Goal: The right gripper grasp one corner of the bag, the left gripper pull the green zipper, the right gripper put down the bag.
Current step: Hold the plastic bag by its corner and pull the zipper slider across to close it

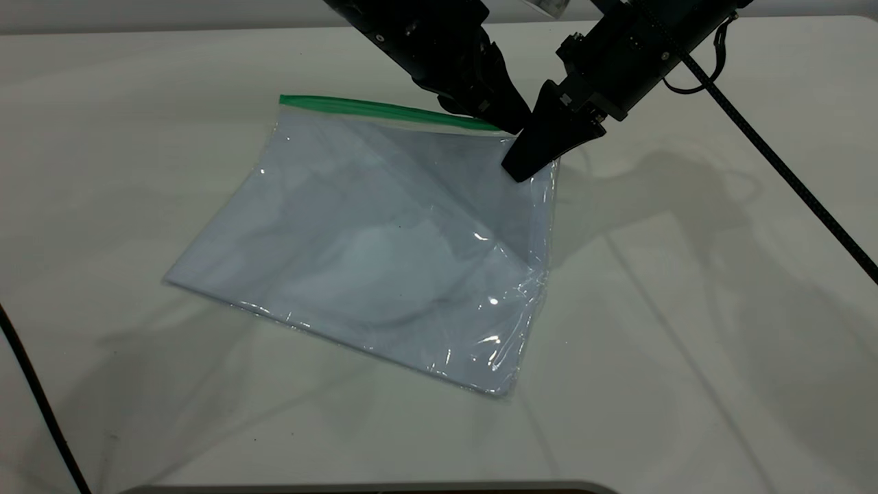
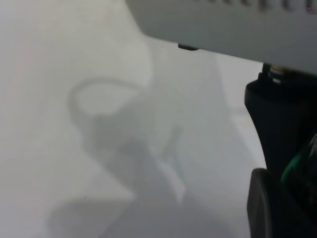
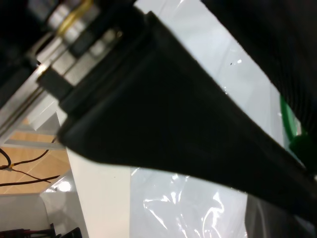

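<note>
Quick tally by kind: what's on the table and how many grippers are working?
Grippers: 2, the left gripper and the right gripper, both at the bag's zipper corner
Bags: 1, the bag
Zippers: 1, the green zipper
Total: 4

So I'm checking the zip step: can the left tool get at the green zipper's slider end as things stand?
Probably yes. The left tool is already at the green zipper's right end, beside the right tool on the bag's corner; nothing lies between, though the slider itself is hidden.

The bag (image 1: 384, 247) lies on the table (image 1: 686, 343), both grippers meeting at its far right corner.
</note>
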Robot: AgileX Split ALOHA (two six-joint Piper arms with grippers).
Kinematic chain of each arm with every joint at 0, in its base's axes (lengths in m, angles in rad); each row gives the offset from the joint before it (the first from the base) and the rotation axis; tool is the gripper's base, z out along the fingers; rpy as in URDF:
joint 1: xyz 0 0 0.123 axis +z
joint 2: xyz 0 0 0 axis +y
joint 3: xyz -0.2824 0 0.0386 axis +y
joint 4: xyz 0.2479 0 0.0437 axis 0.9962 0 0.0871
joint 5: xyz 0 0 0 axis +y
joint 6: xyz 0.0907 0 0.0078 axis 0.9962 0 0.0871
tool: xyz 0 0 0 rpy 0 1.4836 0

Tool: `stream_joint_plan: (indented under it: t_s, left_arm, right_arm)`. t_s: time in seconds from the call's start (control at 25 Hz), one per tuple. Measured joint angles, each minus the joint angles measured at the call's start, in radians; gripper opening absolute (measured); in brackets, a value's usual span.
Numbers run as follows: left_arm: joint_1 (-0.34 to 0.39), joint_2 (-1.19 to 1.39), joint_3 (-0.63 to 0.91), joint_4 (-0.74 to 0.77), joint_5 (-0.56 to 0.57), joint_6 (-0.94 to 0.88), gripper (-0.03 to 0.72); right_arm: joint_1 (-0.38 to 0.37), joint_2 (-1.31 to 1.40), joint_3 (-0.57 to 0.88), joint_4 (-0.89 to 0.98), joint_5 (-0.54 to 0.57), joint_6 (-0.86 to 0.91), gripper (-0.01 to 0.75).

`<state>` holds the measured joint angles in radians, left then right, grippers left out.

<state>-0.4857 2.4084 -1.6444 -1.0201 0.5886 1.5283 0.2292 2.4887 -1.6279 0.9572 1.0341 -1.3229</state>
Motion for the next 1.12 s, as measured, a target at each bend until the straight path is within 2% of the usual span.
stream_joint_plan:
  t_s: [0.32,0.64,1.12]
  left_arm:
    - [-0.003,0.0,-0.001,0.016,-0.018,0.022,0.065]
    - [-0.003,0.0,-0.001,0.022,-0.062,0.039,0.065]
    - [0.04,0.001,-0.001,0.046,-0.044,0.042,0.065]
  right_arm:
    - [-0.003,0.0,0.0,0.0,-0.004,0.0,0.036]
    - [-0.037,0.0,0.0,0.027,0.001,0.0,0.036]
    - [-0.041,0.0,-0.002,0.062,0.004,-0.008,0.036]
